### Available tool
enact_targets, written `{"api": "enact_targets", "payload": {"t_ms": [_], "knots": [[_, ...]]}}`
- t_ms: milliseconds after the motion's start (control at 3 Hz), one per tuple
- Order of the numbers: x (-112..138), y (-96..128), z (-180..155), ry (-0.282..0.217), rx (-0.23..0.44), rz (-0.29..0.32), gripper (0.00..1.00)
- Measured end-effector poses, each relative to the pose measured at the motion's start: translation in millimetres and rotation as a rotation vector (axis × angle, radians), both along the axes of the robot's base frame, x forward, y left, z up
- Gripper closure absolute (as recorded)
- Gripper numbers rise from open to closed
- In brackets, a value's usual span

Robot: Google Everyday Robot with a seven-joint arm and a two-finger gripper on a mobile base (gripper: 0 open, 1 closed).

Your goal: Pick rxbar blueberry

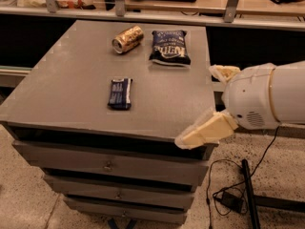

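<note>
The rxbar blueberry point(120, 93), a small flat dark navy bar with pale lettering, lies flat on the grey table top point(71, 75), left of centre and towards the front. My gripper point(196, 106) is at the table's front right corner, well to the right of the bar and apart from it. Its two cream fingers point(206, 130) stand spread wide, with nothing between them. The lower finger overlaps the table's front right edge. The white arm body point(267, 97) fills the right side of the view.
A gold can point(127, 38) lies on its side at the back of the table, with a puffy dark blue chip bag point(169, 46) to its right. Drawers point(109, 166) sit under the top. Cables and a black bar point(238, 194) lie on the floor at right.
</note>
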State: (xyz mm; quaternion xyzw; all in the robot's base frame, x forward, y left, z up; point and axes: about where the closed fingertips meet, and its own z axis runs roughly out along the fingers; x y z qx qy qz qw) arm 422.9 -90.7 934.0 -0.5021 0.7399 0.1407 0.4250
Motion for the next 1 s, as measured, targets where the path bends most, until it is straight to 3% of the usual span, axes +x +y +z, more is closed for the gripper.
{"api": "enact_targets", "payload": {"t_ms": [333, 667, 1000], "knots": [[19, 2, 9, -0.087, 0.03, -0.056, 0.0], [17, 6, 7, -0.085, 0.024, -0.068, 0.0], [16, 30, -15, -0.07, 0.074, -0.113, 0.0]]}}
